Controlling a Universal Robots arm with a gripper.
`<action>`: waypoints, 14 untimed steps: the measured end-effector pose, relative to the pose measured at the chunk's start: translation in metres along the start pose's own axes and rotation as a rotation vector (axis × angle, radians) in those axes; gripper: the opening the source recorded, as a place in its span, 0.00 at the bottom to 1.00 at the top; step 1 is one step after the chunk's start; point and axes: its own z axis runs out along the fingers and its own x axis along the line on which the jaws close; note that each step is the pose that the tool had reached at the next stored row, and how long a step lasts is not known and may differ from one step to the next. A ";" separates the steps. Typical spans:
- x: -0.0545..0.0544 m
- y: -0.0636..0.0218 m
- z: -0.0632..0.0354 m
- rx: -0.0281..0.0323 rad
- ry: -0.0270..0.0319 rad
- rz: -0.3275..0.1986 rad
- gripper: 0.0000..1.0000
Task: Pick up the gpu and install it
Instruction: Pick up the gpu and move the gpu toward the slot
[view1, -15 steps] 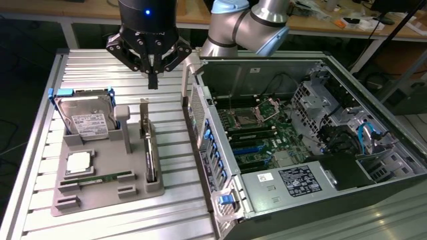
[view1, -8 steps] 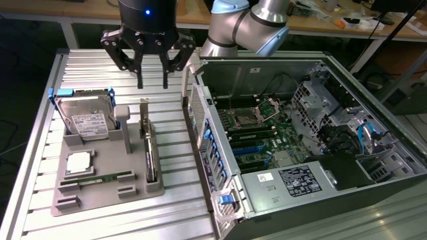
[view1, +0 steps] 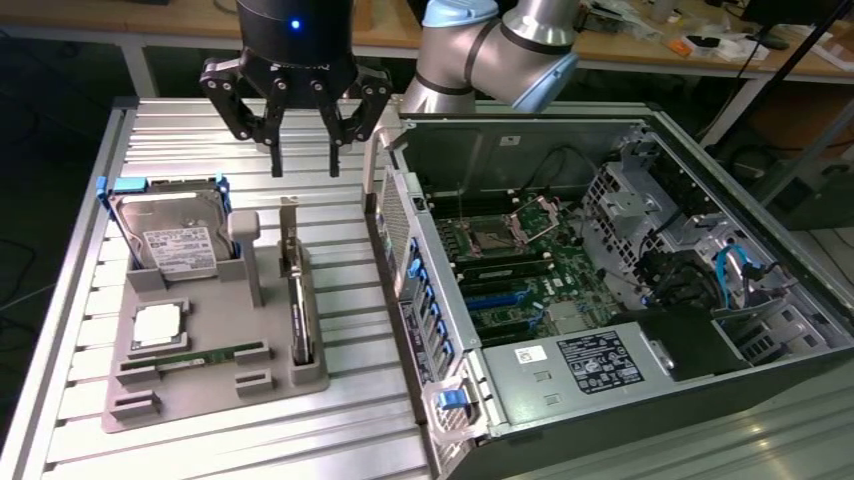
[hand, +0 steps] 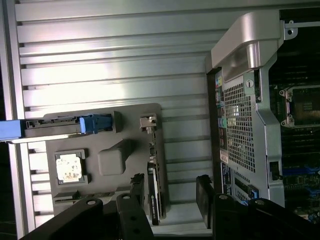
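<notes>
hovering gripper (view1: 307, 162) over gpu (view1: 299, 312) (jaws apart)

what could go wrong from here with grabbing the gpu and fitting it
1. The gpu stands on edge in the tray; the open pincer might come down off-centre and tip it.
2. The grey post stands close beside it; a finger could strike it.
3. The case wall rises near the tray and could catch the card.

Grey tray (view1: 200, 395) on slatted table (view1: 334, 440) — hard drive (view1: 171, 240), processor chip (view1: 158, 327) and RAM stick (view1: 200, 357) in its slots
</notes>
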 end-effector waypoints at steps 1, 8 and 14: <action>0.000 0.0000 0.0000 0.0000 0.0000 0.000 0.54; 0.000 0.0000 0.0000 0.0000 0.0000 0.000 0.54; 0.000 -0.0001 0.0036 -0.0001 -0.0001 0.000 0.54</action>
